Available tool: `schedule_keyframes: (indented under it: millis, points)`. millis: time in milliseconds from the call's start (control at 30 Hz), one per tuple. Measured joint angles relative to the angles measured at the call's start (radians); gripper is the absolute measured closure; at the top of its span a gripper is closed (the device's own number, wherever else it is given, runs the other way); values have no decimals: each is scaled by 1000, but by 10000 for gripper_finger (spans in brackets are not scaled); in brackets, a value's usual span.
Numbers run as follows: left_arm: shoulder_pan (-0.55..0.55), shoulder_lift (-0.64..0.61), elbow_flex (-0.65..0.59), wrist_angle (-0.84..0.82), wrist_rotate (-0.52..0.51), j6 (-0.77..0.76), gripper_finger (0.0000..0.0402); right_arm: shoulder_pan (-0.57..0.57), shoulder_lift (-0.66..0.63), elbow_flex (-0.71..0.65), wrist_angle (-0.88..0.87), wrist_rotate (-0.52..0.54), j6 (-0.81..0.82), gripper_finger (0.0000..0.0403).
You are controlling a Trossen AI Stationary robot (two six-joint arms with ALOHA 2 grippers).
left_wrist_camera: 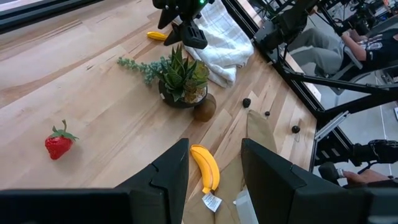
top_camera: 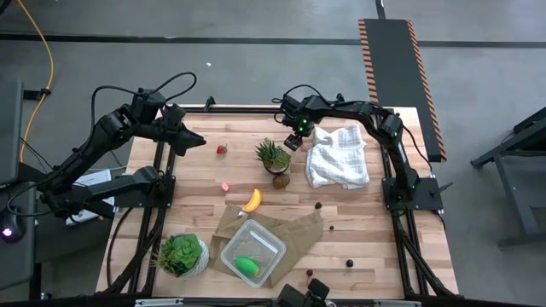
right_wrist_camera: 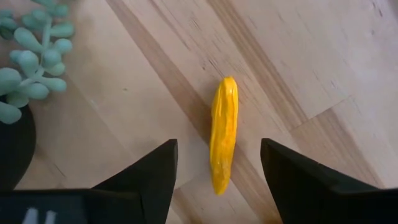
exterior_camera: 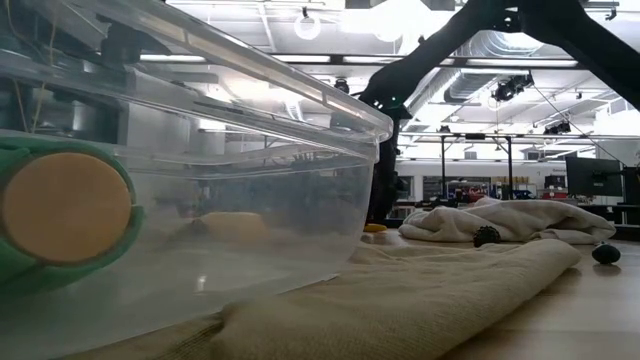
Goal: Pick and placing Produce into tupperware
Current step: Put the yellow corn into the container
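Your right gripper (right_wrist_camera: 214, 163) hovers over the far part of the table (top_camera: 375, 230), between the spiky potted plant (top_camera: 273, 156) and the white cloth (top_camera: 339, 156). Its jaws are released, and a yellow-orange piece (right_wrist_camera: 224, 134) lies flat on the wood in line with the gap, touching neither finger. Your left gripper (left_wrist_camera: 214, 171) hangs above the table's far left side, its jaws also released and empty.

The tupperware (top_camera: 253, 252) sits near the front edge on the brown cloth, with a green oval (top_camera: 247, 265) already inside it. The banana (top_camera: 252, 200) lies on the wood just beyond the brown cloth's far edge. You can see the strawberry (top_camera: 222, 150) on the wood left of the spiky plant, well apart from it, and the kiwi (top_camera: 281, 180) touching the near side of that plant's pot. A leafy plant in a white pot (top_camera: 182, 254) stands left of the tupperware.
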Motion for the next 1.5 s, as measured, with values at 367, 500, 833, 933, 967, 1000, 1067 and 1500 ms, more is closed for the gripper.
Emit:
schedule_keyframes:
  millis: [367,500,833,933,967,1000,1067,1500]
  points:
    - [0,0,0,0,0,0,268,-1,0,0,-4,-6,-7,191]
    - [0,0,0,0,0,0,268,-1,0,0,-3,-7,-7,191]
    - [0,0,0,0,0,0,268,-1,6,0,-6,-12,-7,191]
    - [0,0,0,0,0,0,268,0,7,-1,-2,-12,-7,194]
    - [0,0,0,0,0,0,268,0,7,-1,-1,-12,-7,195]
    - [0,0,0,0,0,0,268,0,7,-1,-2,-12,-7,197]
    - [0,0,0,0,0,0,268,0,7,-1,-1,-12,-7,201]
    - [0,0,0,0,0,0,268,0,7,-1,-3,-11,-14,247]
